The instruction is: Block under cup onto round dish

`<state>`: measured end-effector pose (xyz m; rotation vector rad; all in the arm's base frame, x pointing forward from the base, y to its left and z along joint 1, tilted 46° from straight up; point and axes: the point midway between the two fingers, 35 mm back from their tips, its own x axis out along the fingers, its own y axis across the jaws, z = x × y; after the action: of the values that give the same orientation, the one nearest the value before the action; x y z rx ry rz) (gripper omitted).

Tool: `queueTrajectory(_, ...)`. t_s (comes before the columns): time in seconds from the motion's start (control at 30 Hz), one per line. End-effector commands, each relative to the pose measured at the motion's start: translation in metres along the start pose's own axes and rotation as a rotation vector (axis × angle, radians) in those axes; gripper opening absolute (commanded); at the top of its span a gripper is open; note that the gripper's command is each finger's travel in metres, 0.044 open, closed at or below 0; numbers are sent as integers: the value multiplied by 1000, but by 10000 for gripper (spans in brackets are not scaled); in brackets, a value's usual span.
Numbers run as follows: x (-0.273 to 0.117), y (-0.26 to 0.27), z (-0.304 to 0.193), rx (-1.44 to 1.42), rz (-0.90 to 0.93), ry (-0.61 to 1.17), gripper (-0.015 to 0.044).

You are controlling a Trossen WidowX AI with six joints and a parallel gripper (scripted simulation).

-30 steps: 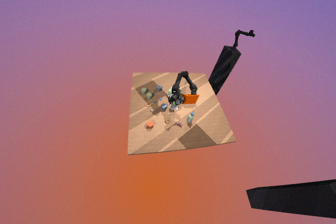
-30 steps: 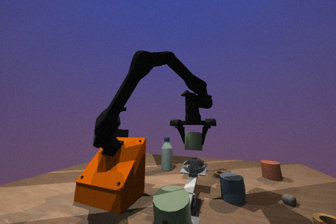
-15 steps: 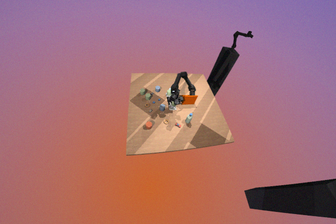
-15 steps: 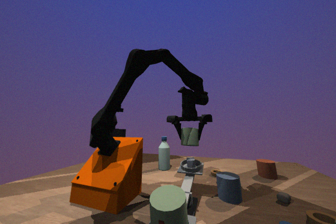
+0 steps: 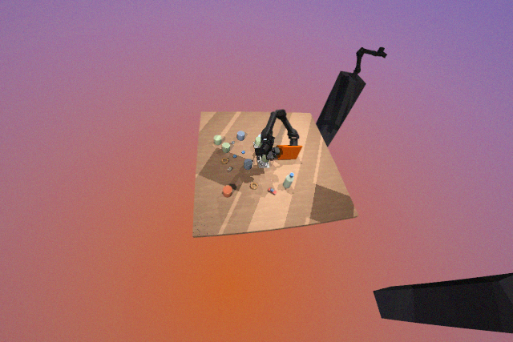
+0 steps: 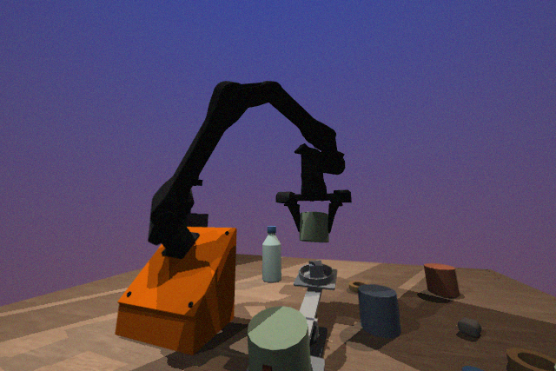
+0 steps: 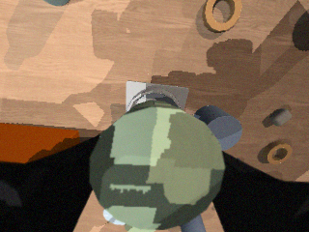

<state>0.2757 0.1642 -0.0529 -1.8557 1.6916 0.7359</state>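
Note:
My gripper [image 6: 314,228] [image 7: 154,140] is shut on a green cup and holds it upright above the far end of the balance in the exterior view. The balance [image 6: 309,304] has a grey ring-edged pan at that end. A small grey block [image 6: 315,268] stands uncovered in the pan, below the raised cup, with a gap between them. The other green cup [image 6: 278,335] [image 5: 257,140] stands on the near end. The held cup hides most of the balance in the wrist view. I cannot make out the round dish for certain.
A bottle [image 6: 271,256] [image 5: 288,181] stands beyond the orange arm base [image 6: 179,290] [image 5: 288,152]. A blue cylinder [image 6: 379,311] [image 5: 248,164] [image 7: 227,131] stands close beside the balance. A red cylinder [image 6: 442,281] [image 5: 227,191] stands farther off. Tan rings, a grey pebble-like piece [image 6: 469,327] and more cylinders lie around.

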Motion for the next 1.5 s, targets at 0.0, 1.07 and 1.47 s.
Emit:
queueTrajectory(0.0, 0, 0, 0, -1, -1, -1, 0)
queueTrajectory(1.07, 0, 0, 0, -1, -1, -1, 0)
queueTrajectory(1.47, 22, 14, 34, 1, -4, -7, 0)
